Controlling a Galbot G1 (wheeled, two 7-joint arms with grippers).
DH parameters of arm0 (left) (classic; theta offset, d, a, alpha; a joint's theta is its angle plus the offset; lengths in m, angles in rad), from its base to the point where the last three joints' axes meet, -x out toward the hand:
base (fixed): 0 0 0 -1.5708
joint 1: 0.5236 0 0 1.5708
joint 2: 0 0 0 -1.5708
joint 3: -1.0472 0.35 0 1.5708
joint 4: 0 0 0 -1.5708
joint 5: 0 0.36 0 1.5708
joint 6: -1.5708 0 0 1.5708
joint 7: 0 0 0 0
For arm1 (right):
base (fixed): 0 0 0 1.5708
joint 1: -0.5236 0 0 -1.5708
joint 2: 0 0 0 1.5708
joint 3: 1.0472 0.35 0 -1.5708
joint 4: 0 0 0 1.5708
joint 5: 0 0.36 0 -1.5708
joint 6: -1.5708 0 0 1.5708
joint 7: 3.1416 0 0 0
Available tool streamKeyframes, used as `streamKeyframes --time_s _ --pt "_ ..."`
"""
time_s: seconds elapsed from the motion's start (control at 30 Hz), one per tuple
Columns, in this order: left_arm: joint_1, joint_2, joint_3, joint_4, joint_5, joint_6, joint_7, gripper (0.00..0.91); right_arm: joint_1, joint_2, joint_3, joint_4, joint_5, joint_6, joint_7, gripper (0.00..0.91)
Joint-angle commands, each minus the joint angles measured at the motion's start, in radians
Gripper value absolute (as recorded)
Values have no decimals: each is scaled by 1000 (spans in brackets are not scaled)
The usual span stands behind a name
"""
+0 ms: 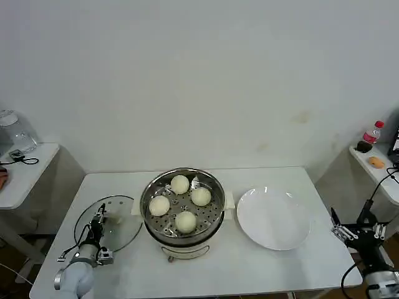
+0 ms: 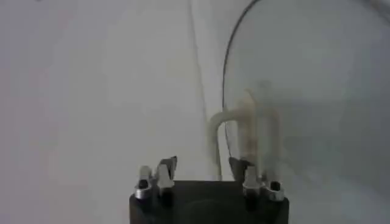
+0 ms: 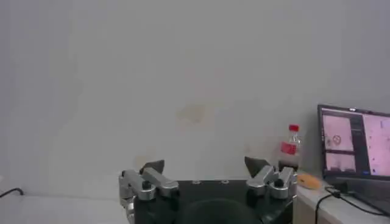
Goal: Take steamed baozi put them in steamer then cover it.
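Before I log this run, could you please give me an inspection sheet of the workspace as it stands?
Surface: white table, bare around the items.
Job's things: four baozi sit in the open steamer at the table's centre; the glass cover lies flat on the table to its left, not yet on.
Clutter: empty white plate right of the steamer.
Grippers: left gripper closed on the cover's handle; right gripper open, idle off the table's right edge.
Cables: black cable beside the right arm.
Surroundings: white wall; side tables, the right one holding a bottle.
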Motion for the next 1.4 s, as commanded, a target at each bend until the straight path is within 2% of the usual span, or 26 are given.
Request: streamKeyframes --time_s 0.03,0.37,0.5,0.7,1.03,1.4 --pt "-7 -2 3 11 7 -14 8 0 -3 3 -3 1 -3 1 -1 907" --pt "15 -22 -28 -9 -12 -14 -47 0 -3 7 -8 -2 -12 8 -1 907" --pt "63 -52 -73 -105 -14 27 -87 0 -3 5 -15 0 -15 9 -2 907" --pt "175 -94 -138 -302 17 133 -60 0 4 1 -39 -1 -22 7 -5 907" --pt "294 -72 -253 -585 -84 222 72 0 2 -10 -68 -4 -38 10 -14 907" --pt "290 19 -216 -791 -229 319 195 0 6 0 -88 -3 -66 9 -22 907"
